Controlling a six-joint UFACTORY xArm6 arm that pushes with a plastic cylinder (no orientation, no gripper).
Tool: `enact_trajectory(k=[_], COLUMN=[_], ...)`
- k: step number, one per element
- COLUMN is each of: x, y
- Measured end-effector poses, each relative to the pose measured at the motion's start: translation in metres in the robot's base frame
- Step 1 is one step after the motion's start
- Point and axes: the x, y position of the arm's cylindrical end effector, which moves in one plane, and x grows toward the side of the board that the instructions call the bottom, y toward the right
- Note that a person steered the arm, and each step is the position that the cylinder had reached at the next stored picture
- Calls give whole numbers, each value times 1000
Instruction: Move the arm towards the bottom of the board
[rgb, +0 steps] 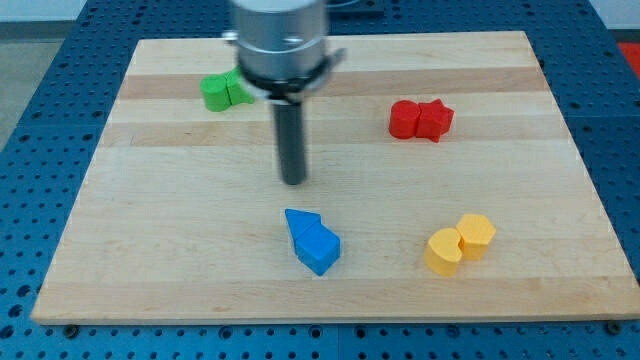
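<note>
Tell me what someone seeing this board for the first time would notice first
The eye lands first on the dark rod hanging over the board's middle, my tip just above the blue blocks in the view. Next come the bright clusters on the pale wooden board: green blocks at the top left, red blocks at the upper right, yellow blocks at the lower right.

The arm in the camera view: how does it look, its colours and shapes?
The arm shows a wide, silver-grey cylindrical body with a black collar beneath it. From the collar hangs a straight, dark grey round rod that ends in my tip. The picture is blurred there; I see no cables or markings.
</note>
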Motion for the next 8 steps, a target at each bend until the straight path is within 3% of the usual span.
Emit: enact_trajectory(k=[2, 3, 6, 8], x=[15, 53, 145, 153], y=[-105, -127, -71, -67])
